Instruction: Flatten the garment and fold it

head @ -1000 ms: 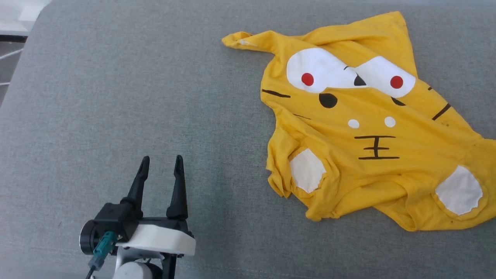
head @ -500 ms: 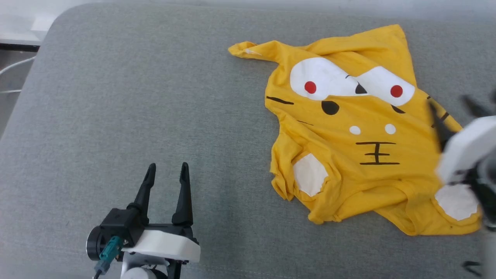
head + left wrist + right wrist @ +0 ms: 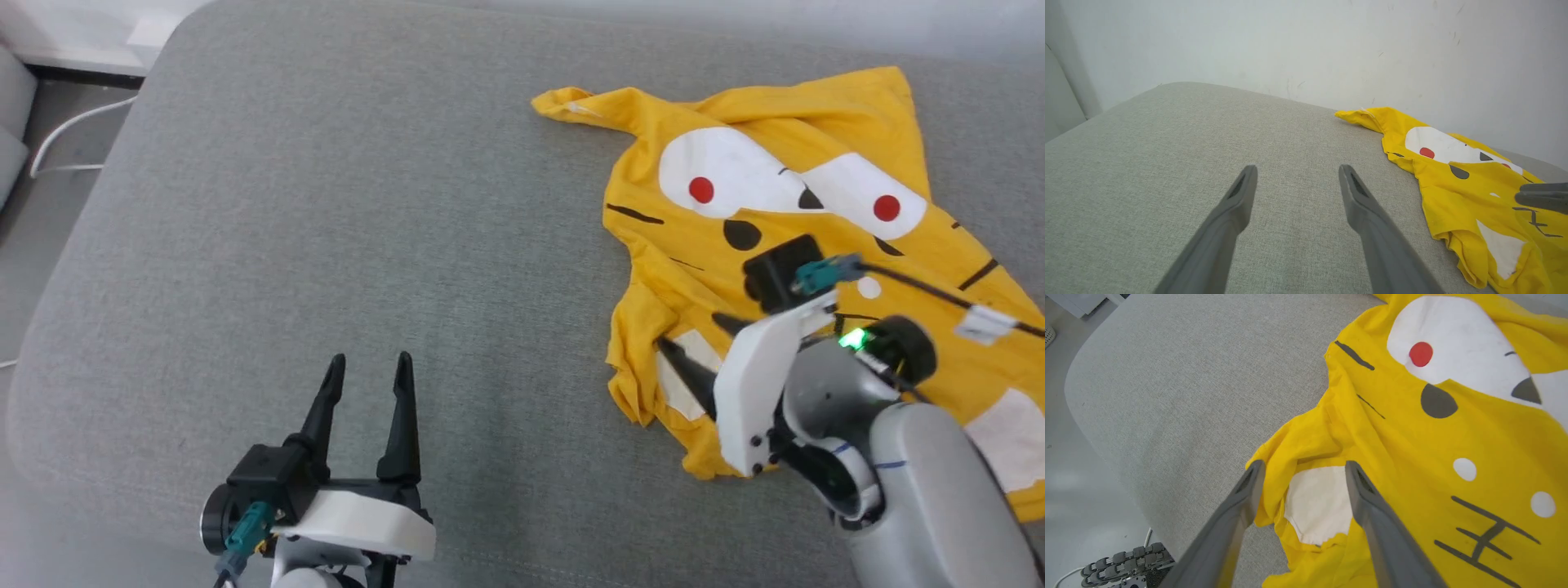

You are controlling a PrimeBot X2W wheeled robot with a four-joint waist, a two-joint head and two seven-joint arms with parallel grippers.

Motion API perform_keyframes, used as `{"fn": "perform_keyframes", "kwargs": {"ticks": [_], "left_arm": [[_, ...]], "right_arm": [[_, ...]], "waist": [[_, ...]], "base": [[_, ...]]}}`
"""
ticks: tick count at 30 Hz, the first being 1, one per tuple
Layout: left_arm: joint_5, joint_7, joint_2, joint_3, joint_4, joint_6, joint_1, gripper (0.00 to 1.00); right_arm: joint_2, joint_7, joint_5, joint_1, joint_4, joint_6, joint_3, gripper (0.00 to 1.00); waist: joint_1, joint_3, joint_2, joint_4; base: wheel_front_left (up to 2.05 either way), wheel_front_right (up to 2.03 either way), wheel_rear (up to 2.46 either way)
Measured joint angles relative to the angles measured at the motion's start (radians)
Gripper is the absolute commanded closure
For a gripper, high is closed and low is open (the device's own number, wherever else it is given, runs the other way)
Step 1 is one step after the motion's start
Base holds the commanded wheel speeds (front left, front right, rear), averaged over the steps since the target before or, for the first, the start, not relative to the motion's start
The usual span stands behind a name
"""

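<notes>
My right gripper (image 3: 690,331), spread, hangs over the garment (image 3: 653,269) at lower right; I'd pinch one crumpled layer only (left gripper (image 3: 370,359) spread too, lower left).

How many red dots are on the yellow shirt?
2. One red dot is in the left white patch, the other in the right patch. The arm hides some shirt, so maybe more.
</notes>
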Motion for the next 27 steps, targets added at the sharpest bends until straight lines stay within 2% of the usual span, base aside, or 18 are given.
{"fn": "perform_keyframes", "kwargs": {"ticks": [8,11,19,27], "left_arm": [[-0.008,-0.004,-0.007,-0.006,0.016,0.0,-0.001,0.0],[-0.008,-0.004,-0.011,-0.01,0.023,0.0,-0.004,0.0],[-0.009,-0.012,-0.013,-0.006,0.026,0.0,-0.008,0.0],[-0.009,-0.013,-0.013,-0.006,0.027,0.0,-0.01,0.0]], "right_arm": [[0.032,-0.04,-0.051,0.001,0.197,0.0,0.008,0.0],[0.042,-0.085,-0.075,-0.005,0.268,0.0,0.005,1.0],[0.058,-0.183,-0.042,-0.074,0.335,0.0,0.059,1.0],[0.059,-0.239,0.137,-0.127,0.323,-0.001,0.246,1.0]], "waist": [[0.0,0.004,0.0,0.031],[0.0001,0.006,0.0,0.039],[0.0001,0.003,-0.0001,0.035],[0.0001,0.009,0.0,0.02]], "base": [[0.0,0.0,0.0],[0.0,0.0,0.0],[0.0,0.0,0.0],[0.0,0.0,0.0]]}}
